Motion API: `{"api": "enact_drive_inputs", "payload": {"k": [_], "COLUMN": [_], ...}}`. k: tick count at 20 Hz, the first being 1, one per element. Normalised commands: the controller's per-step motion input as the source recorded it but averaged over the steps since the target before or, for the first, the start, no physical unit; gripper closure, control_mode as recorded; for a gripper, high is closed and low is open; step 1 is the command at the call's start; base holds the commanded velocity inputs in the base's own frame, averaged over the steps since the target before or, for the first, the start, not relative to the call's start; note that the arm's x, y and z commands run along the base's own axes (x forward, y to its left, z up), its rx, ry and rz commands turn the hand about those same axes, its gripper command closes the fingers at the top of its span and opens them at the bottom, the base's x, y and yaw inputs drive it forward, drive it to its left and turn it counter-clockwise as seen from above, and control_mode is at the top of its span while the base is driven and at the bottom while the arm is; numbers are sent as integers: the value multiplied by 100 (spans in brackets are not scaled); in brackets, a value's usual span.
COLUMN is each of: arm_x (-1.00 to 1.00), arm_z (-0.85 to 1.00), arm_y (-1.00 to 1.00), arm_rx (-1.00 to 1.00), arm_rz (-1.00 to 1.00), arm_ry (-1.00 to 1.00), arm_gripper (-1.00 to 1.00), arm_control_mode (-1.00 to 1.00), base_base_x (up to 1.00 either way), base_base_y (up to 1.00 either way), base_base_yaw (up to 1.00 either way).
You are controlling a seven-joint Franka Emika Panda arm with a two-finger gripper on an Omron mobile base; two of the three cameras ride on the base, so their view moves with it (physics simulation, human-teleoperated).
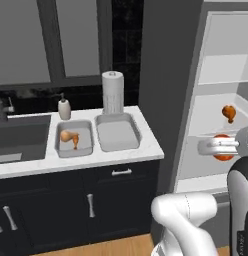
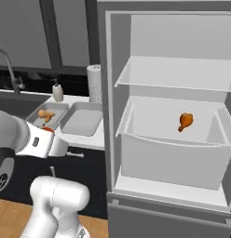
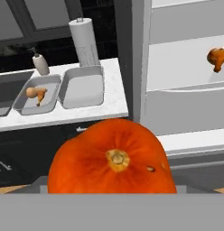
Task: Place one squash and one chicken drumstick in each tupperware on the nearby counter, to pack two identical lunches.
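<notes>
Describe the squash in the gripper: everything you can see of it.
The squash is a round, deep orange fruit with faint ribs, a tan stem stub at its centre and a small dark speck beside it. Its skin looks smooth and matte. It sits close against the hand camera, carried in the gripper, whose jaws stand wide around it, in front of the open fridge, above the floor.

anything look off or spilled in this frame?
Nothing spilled or damaged. The tupperware nearest the fridge is empty; the other tupperware holds one chicken drumstick. The gripper carries an orange squash. A second drumstick remains in the open fridge.
</notes>
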Motion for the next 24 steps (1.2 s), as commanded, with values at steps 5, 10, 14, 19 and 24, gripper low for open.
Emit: {"api": "enact_drive_inputs", "payload": {"k": [5, 10, 14, 19, 24], "arm_x": [0, 0, 0, 85, 100], "arm_z": [0, 0, 0, -33, -64], "arm_y": [0, 0, 0, -1, -14], "arm_rx": [0, 0, 0, 0, 0], "arm_rz": [0, 0, 0, 0, 0], "arm_ry": [0, 0, 0, 8, 10], "arm_gripper": [100, 100, 100, 100, 100], "arm_control_mode": [100, 100, 100, -100, -100], "base_base_x": [40, 92, 69, 0, 0], "base_base_y": [100, 29, 0, 0, 0], "base_base_yaw": [0, 0, 0, 0, 0]}}
